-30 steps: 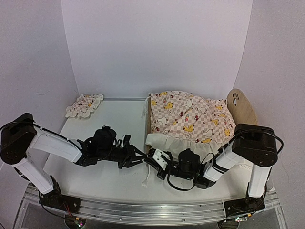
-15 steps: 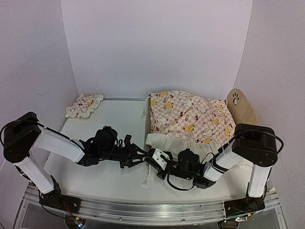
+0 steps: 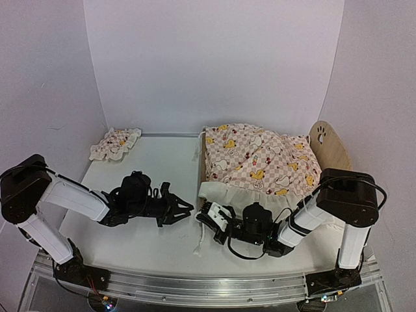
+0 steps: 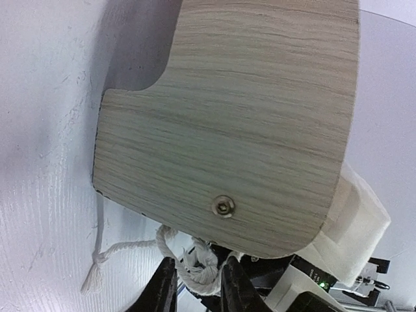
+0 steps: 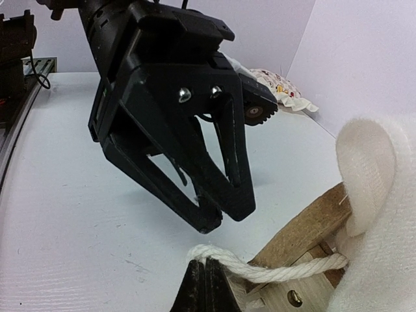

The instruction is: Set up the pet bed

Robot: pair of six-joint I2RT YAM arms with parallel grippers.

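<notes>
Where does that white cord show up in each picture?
Top view: white cord dangles off the footboard's near end, lower centre.
Left wrist: bottom edge, beneath the footboard.
Right wrist: bottom centre, beside the footboard.
Shared landmark: that wooden footboard.

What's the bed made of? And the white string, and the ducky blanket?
Bed frame: looks like light wood, maybe plywood, with a matte finish; grain lines run across it, and a metal screw sits in it.
String: twisted white cord, likely cotton; the wound strands show.
Blanket: soft printed cloth; it drapes and wrinkles.
</notes>
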